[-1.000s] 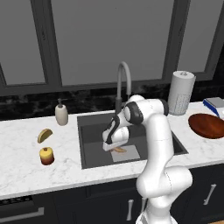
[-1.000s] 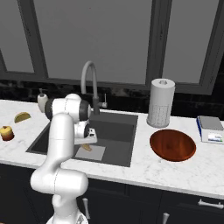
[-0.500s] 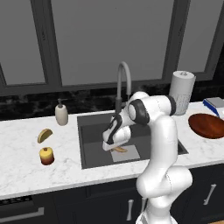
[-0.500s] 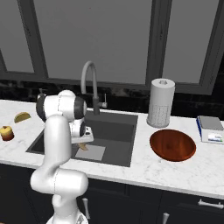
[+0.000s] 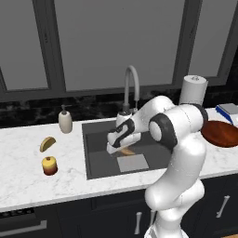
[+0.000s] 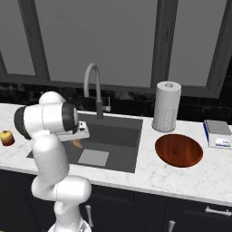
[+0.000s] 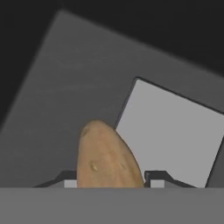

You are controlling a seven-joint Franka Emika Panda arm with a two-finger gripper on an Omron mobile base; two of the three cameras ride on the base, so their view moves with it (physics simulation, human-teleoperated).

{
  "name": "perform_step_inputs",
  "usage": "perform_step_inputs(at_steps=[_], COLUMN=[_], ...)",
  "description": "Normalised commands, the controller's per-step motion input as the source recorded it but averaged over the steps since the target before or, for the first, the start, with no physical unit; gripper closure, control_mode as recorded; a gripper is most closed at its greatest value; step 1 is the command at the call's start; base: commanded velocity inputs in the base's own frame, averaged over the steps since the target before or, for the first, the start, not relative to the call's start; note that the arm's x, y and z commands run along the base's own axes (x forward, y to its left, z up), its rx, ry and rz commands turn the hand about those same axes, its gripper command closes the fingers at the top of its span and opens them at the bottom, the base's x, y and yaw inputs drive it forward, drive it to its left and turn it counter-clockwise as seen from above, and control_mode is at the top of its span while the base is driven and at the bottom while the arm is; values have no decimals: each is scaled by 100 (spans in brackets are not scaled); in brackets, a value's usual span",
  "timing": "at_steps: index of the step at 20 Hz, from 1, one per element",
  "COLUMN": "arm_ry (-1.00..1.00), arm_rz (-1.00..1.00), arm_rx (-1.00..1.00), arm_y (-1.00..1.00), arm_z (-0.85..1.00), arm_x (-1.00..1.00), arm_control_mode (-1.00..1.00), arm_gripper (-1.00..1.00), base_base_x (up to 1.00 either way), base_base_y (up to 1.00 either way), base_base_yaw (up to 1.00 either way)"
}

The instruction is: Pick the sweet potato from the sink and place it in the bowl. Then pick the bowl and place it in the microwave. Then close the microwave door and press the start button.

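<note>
I am at the first step: my hand (image 5: 117,148) is down in the sink (image 5: 95,160) with the sweet potato (image 7: 107,157) between its two fingers (image 7: 154,178), one at each side of it. The gap looks partly closed around the tuber, so I judge I am holding it, though I cannot tell for sure that the pads press on it. It sits just beside the light square (image 7: 168,131) at the basin's bottom; whether it is lifted clear of the floor I cannot tell. Nothing of the task is finished yet. Left to do: carry the potato to the bowl (image 6: 178,150), move the bowl into the microwave, shut the door and press start. The bowl stands on the surface (image 6: 149,174) to the right of the sink, near the paper towel roll (image 6: 166,106), and has nothing in it. The sink holds the potato and my hand.
</note>
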Motion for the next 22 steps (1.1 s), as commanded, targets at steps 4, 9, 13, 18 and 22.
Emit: perform_step_inputs(at_steps=[4,9,13,18,22], arm_ry=[0,1,-1,-6,0], arm_rz=[4,2,0,0,-1], arm_rx=[0,0,0,1,1], arm_y=[24,16,-1,-39,-71], arm_z=[100,100,81,53,48], arm_x=[-38,-27,-82,-100,-84], arm_control_mode=[-100,-100,-100,-100,-100], arm_gripper=[100,100,100,100,100], base_base_x=[0,0,0,0,0], base_base_y=[0,0,0,0,0], base_base_yaw=[0,0,0,0,0])
